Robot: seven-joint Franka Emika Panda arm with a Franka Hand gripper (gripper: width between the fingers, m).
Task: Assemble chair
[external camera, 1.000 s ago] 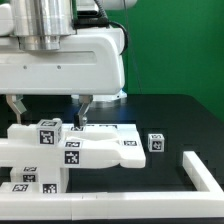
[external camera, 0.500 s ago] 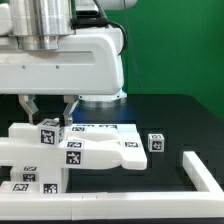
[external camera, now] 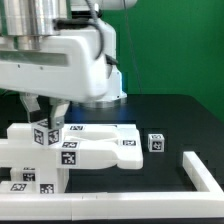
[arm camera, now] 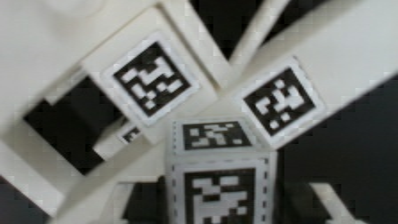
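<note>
Black desk (external camera: 175,115) in front of a green wall (external camera: 180,40). On the exterior view's left, a big shiny white robot arm (external camera: 60,60), reaching down. Under it the hand (external camera: 45,114), with two dark fingers (external camera: 31,108) set apart, one on each side of a small tagged block (external camera: 45,134). The hand squeezes the block.

Block upright, on top of the heap of white chair pieces at the exterior view's left. Next to it, toward the exterior view's right, a flat slab (external camera: 105,152) with tags on top, raised above the desk. Just past the slab's end, a small cube (external camera: 155,143) alone on the desk, near but not touching. In the near left corner, more low pieces (external camera: 25,185) with tags. Along the front and up the right side, a long white rail (external camera: 205,172) with no tags.

In the wrist view, the tagged block (arm camera: 217,170) in the middle, one tag on top and one on its side. Close by it, two tagged white parts (arm camera: 151,80), slanted and blurry.
</note>
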